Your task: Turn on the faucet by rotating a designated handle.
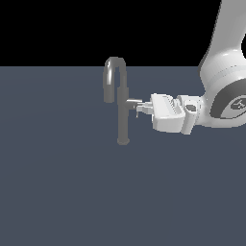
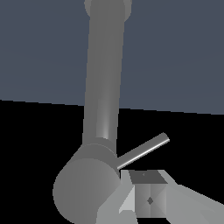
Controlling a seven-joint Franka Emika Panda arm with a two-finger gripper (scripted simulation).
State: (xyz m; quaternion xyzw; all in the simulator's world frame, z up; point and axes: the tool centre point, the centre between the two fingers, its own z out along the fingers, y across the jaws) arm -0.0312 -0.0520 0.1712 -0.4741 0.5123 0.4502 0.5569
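The grey faucet stands upright on the floor, with its gooseneck spout curving toward the exterior view's left. The handle is a short stub jutting from the column toward the exterior view's right. My gripper reaches in horizontally from the right, with its tips right at the stub's end. In the wrist view the column, the stub's round end and the thin lever rod fill the frame. My fingertips sit together just beside the stub and the rod. They grip nothing.
The white arm comes in from the exterior view's upper right. A flat dark blue-grey floor lies all around the faucet. The background beyond it is black.
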